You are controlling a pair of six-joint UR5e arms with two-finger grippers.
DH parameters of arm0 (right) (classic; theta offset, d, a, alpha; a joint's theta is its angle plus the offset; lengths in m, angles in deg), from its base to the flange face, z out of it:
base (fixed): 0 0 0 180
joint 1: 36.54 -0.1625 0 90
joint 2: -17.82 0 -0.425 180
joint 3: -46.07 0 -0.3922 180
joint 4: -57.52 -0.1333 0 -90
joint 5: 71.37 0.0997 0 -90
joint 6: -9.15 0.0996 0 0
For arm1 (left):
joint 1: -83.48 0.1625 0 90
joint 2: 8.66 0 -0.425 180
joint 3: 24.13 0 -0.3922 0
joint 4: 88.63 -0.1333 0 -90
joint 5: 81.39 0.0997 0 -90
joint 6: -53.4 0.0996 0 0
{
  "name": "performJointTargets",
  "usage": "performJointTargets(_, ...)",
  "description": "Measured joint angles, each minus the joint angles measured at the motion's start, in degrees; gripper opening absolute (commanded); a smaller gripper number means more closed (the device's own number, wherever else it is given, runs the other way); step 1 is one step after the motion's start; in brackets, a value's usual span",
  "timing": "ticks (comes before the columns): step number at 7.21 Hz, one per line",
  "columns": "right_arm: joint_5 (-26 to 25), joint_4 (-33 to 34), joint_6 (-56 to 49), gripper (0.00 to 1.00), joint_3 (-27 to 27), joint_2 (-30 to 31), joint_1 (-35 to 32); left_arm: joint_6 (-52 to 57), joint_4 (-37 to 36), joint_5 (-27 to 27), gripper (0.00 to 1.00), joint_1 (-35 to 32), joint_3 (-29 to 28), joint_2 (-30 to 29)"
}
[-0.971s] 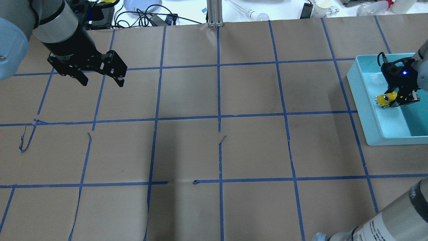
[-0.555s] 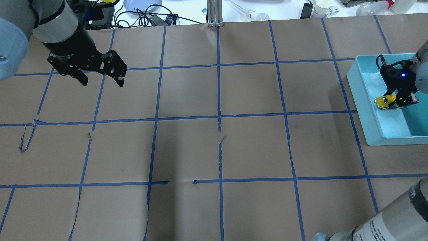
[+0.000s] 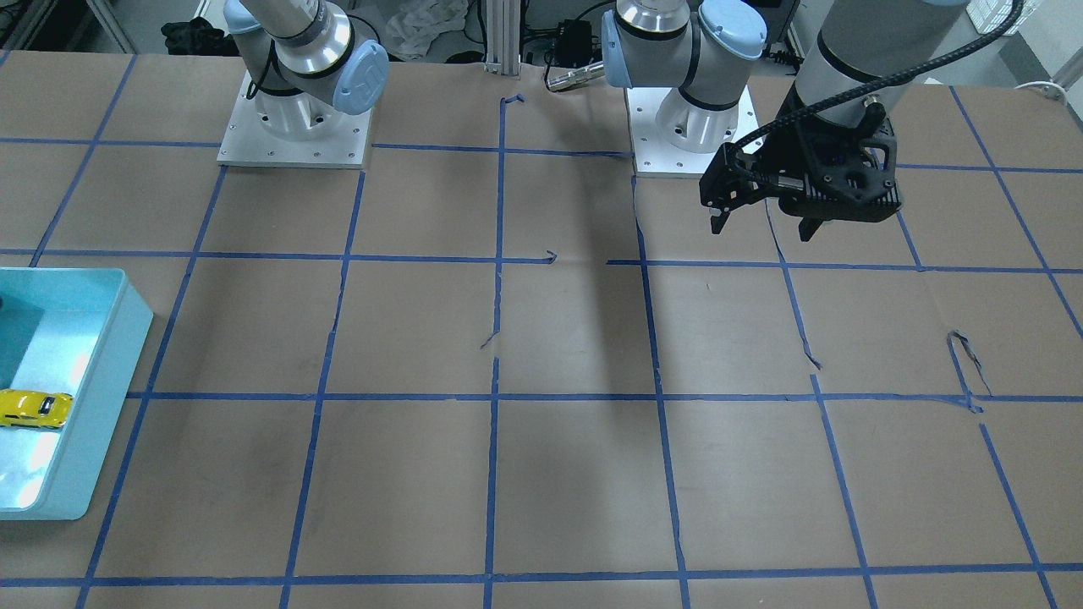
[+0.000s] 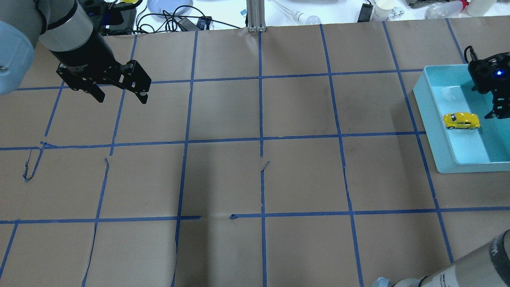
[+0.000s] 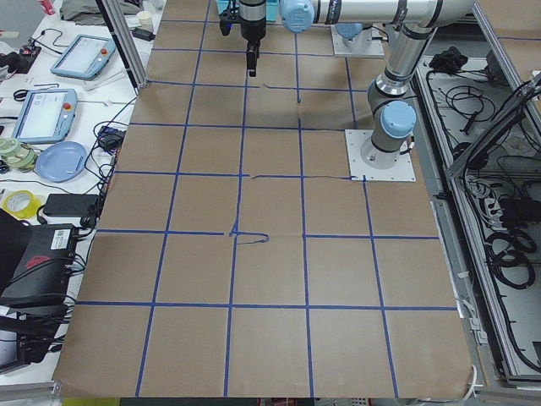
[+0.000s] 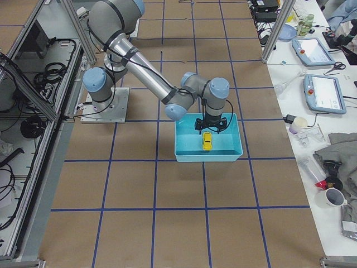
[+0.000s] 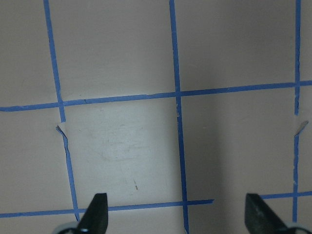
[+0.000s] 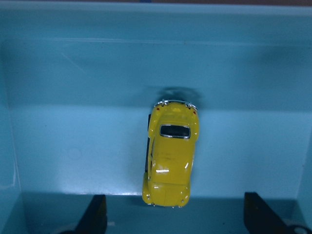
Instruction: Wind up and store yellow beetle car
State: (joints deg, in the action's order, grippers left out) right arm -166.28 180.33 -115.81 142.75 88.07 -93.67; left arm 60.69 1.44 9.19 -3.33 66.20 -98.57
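Right wrist view: the right gripper [image 8: 175,219] hangs above the teal bin [image 8: 146,68]. Its jaws are spread wide and grip nothing; only the two dark tips show at the lower edge of that view.

Below the jaws, the yellow beetle car [image 8: 169,155] stands on its wheels on the bin floor, free of both tips. In the overhead view, one end of the car sits just beside the bin wall that faces the middle of the surface [image 4: 299,179].

The bin stands on the surface at the robot's right-hand edge. The surface is covered in brown paper marked with a grid of blue tape.

Far across the surface, on the robot's left side, the left gripper [image 4: 122,99] hangs above bare paper. Its jaws are also spread, with nothing between them, well apart from the bin and the car.
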Motion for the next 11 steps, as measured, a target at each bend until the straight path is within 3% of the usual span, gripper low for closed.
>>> performJointTargets(2, 0.11, -7.41, -0.03, 1.0, -2.34, 5.66, -0.05, 0.0, 0.02, 0.08, 1.0, 0.05, 0.03, 0.01)
performJointTargets(7, 0.15, -31.43, 0.01, 1.0, -15.83, 13.08, -0.14, 0.0, -0.09, -0.01, 1.0, 0.01, 0.02, 0.09)
performJointTargets(11, 0.91, -35.79, 1.2, 1.0, -17.53, 15.01, -0.62, -0.05, -0.13, 0.07, 1.0, 0.05, -0.07, 0.28)
